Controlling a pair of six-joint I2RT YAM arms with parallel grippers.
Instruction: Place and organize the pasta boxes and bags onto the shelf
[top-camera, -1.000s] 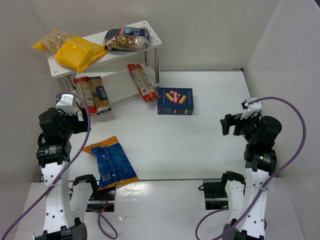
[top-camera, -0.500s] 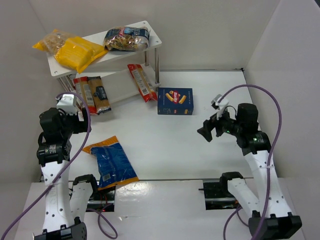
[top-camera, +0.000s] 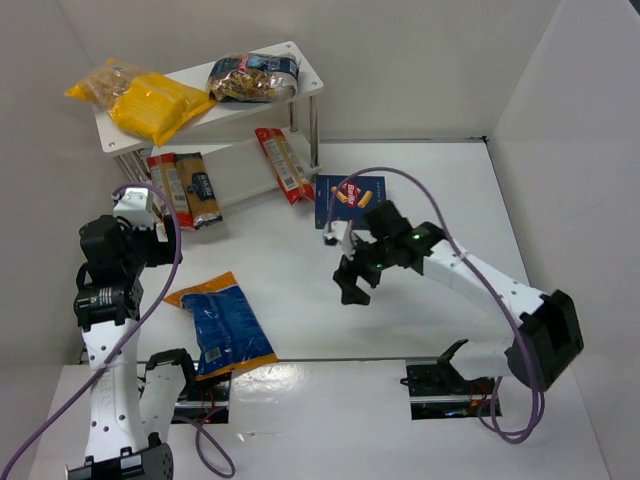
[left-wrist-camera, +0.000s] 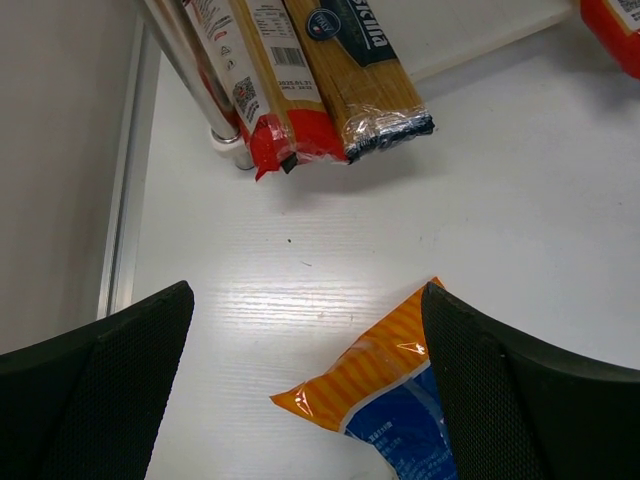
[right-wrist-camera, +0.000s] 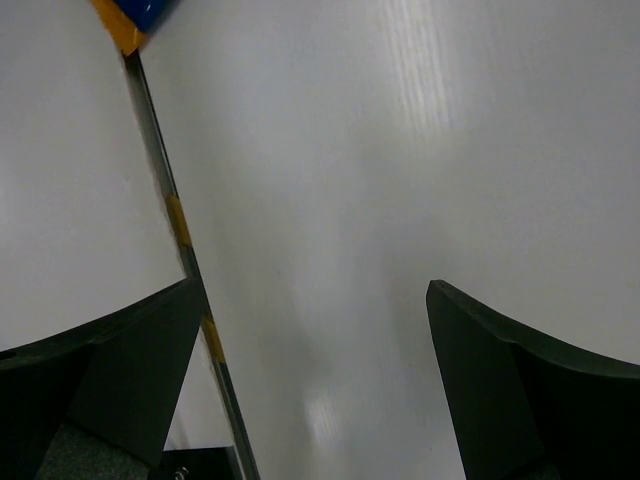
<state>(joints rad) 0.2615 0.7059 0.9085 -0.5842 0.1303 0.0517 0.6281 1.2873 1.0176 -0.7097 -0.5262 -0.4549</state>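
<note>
The white-shelled left arm (top-camera: 108, 400) and white-shelled right arm (top-camera: 490, 285) carry bulky black motor joints. A thin purple cable (top-camera: 178, 250) loops alongside each (the right one (top-camera: 385, 169) arches high). Their matte-black fingers (left-wrist-camera: 110, 400) are broad, finely textured wedges.

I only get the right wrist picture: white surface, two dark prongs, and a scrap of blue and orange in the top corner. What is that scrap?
Observer: Most likely a corner of the blue bag with orange ends, lying flat at the near edge of the table, by the left arm.
Operator: Is anything on the shelf?
Observer: Yes. The top board of the shelf carries a yellow pack and a clear bag.
Operator: Anything else loose?
Observer: A dark-blue box lies on the table beside the shelf, just beyond the right end effector.
</note>
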